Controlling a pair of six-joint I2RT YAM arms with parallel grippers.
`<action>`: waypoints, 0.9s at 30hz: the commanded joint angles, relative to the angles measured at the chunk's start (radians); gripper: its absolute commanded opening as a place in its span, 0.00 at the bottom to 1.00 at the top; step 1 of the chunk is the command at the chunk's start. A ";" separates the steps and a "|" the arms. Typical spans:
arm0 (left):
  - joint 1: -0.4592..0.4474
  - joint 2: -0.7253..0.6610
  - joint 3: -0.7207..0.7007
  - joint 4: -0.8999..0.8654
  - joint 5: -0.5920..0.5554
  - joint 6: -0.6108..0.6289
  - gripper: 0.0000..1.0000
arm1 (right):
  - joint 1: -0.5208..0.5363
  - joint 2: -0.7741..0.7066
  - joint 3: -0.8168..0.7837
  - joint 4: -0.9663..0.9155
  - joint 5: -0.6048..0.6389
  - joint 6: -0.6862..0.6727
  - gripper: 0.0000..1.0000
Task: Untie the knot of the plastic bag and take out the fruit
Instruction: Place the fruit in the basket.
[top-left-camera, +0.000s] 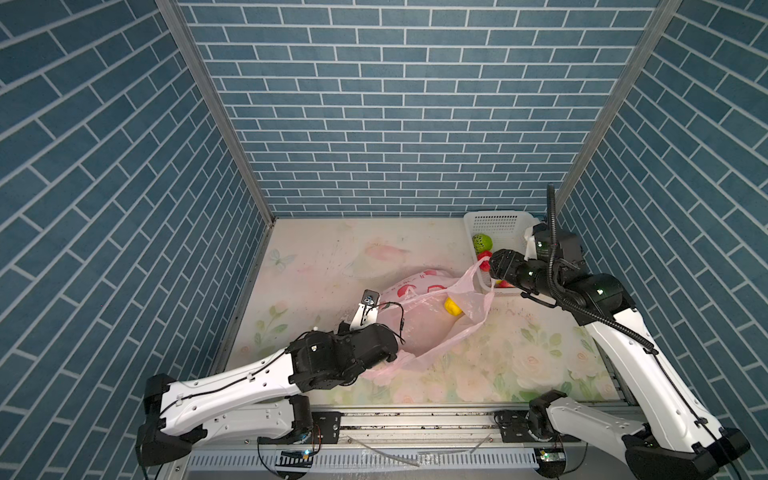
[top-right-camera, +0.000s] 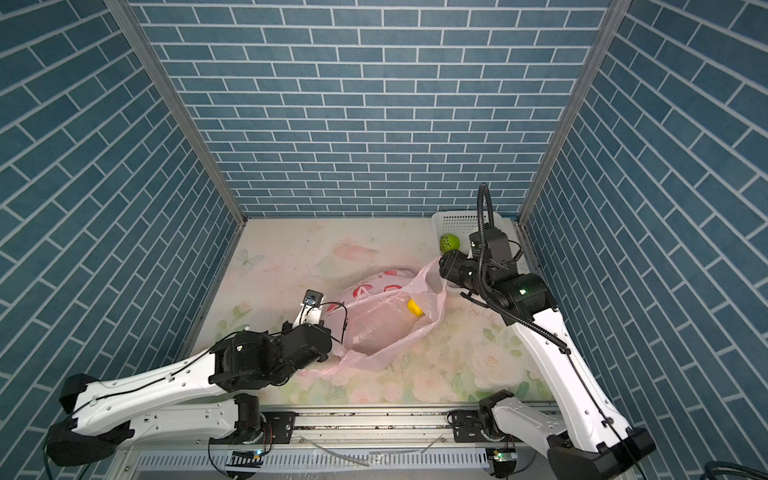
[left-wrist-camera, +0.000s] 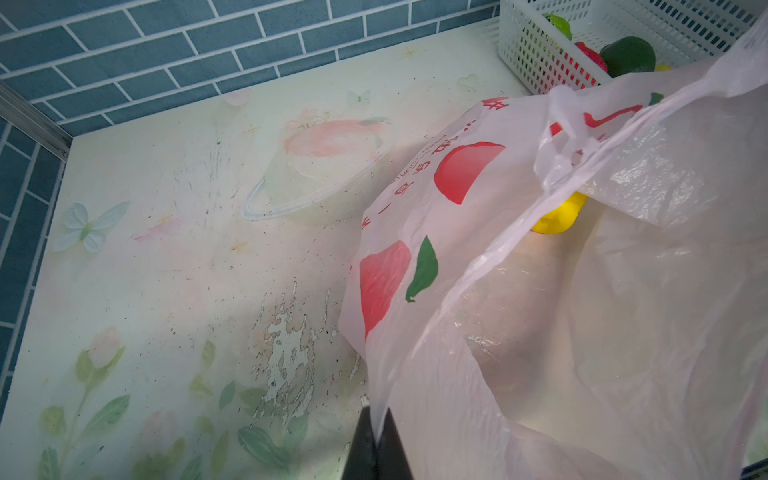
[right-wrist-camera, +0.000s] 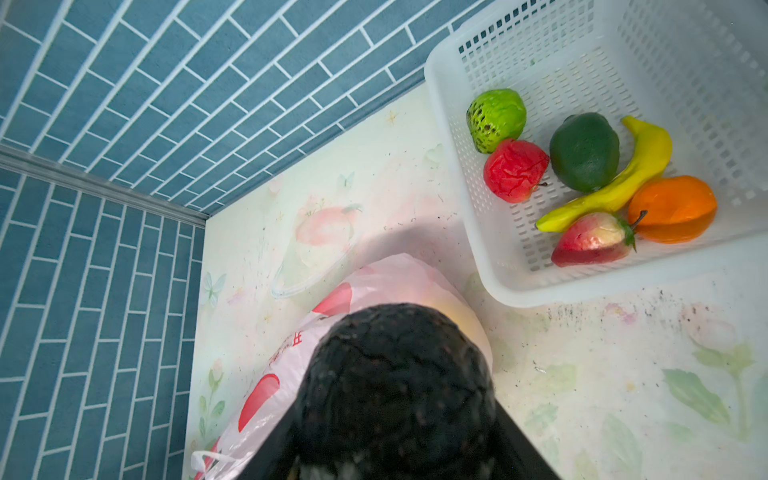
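The pink plastic bag (top-left-camera: 419, 328) (top-right-camera: 374, 328) lies mid-table with its mouth gaping open; I see no knot. My left gripper (left-wrist-camera: 376, 415) (top-left-camera: 399, 353) is shut on the near edge of the bag film. A yellow fruit (top-left-camera: 451, 308) (left-wrist-camera: 557, 218) sits inside the bag. My right gripper (right-wrist-camera: 397, 440) (top-left-camera: 496, 266) is shut on a dark bumpy avocado (right-wrist-camera: 395, 374) and hangs over the bag's far end, beside the basket's near corner. One handle loop (top-left-camera: 478, 274) rises up next to it.
A white perforated basket (right-wrist-camera: 449, 166) (top-left-camera: 498, 220) stands in the back right corner. It holds a green bumpy fruit (right-wrist-camera: 496, 118), red apple (right-wrist-camera: 515, 170), dark green fruit (right-wrist-camera: 584, 151), banana (right-wrist-camera: 615, 187), orange (right-wrist-camera: 673, 208) and strawberry (right-wrist-camera: 590, 245). Blue brick walls close three sides.
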 joint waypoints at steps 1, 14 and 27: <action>0.012 0.003 0.035 -0.034 -0.028 -0.004 0.00 | -0.054 0.035 0.061 0.054 -0.119 -0.042 0.36; 0.014 -0.016 0.056 -0.080 -0.044 -0.027 0.00 | -0.308 0.271 -0.010 0.314 -0.172 -0.100 0.36; 0.014 -0.064 0.038 -0.116 -0.062 -0.054 0.00 | -0.396 0.642 0.094 0.437 -0.051 -0.210 0.36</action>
